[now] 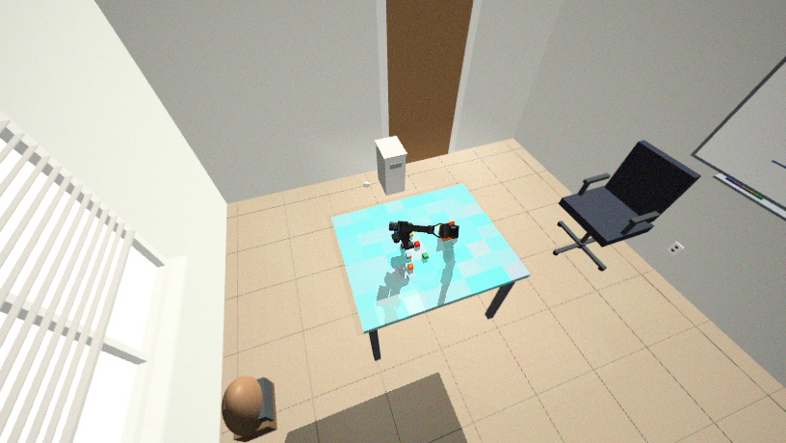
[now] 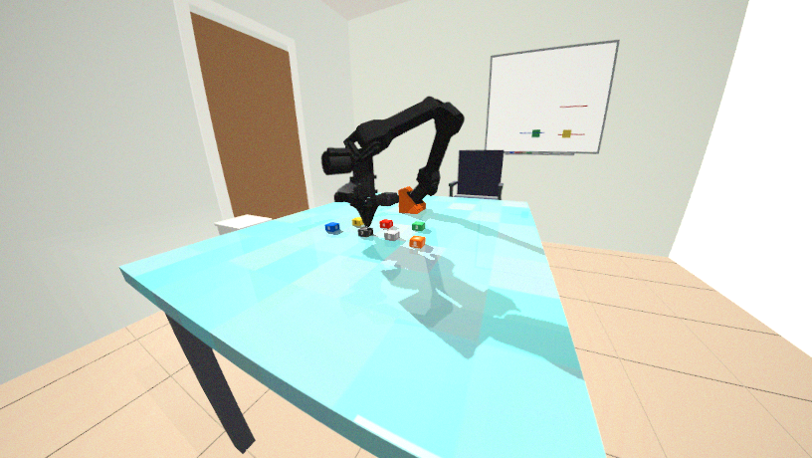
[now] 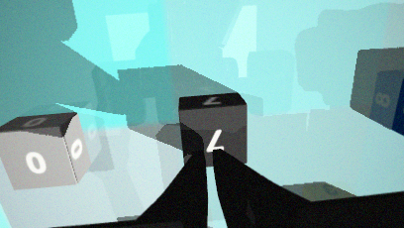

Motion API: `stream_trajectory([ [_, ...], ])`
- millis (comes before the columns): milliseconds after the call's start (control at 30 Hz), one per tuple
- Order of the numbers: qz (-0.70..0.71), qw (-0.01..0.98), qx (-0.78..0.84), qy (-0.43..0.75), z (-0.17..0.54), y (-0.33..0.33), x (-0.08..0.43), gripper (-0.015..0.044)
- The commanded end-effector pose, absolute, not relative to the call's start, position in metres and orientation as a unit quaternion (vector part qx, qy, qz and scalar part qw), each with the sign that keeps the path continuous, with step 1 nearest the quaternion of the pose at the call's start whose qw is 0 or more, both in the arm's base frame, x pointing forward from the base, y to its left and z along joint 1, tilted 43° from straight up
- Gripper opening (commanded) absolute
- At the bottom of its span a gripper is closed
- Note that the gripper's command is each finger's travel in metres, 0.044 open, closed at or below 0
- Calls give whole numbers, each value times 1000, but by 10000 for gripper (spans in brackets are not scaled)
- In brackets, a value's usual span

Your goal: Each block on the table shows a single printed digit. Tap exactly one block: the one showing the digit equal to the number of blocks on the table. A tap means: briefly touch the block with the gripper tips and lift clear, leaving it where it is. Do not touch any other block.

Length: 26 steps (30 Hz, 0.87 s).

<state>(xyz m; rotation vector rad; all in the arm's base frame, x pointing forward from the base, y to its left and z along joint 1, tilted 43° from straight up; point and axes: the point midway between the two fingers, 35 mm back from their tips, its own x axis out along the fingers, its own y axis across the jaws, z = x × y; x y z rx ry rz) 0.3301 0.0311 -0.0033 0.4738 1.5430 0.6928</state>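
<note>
A black block (image 2: 365, 232) (image 3: 233, 134) printed with 7 sits on the table. My gripper (image 2: 367, 225) (image 3: 208, 159) is shut with nothing held; its tips are at the black block and overlap the lower part of its 7 face in the wrist view. Whether they touch it I cannot tell. A light grey block (image 2: 391, 235) (image 3: 20, 171) shows 0. A blue block (image 2: 331, 227) (image 3: 400, 118) shows at the right edge of the wrist view. A red block (image 2: 386, 224) (image 1: 416, 244), yellow block (image 2: 356, 221), green block (image 2: 418, 226) (image 1: 425, 255) and orange block (image 2: 417, 242) (image 1: 409, 267) stand around; their digits are unclear.
The arm's orange base (image 2: 410, 201) stands on the table (image 1: 479, 264) (image 2: 284, 296) behind the blocks. The light grey block is left of the tips in the wrist view, the blue one farther right. A white cabinet (image 1: 392, 170) and a chair (image 1: 611, 214) stand off the table.
</note>
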Motion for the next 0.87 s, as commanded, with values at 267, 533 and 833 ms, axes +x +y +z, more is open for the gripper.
stream_trajectory([
  [267,301,643,205,674,84,49,319,178],
  [533,303,641,207,675,196,100,249,387],
  [833,304,639,208,675,215,108,229,400],
])
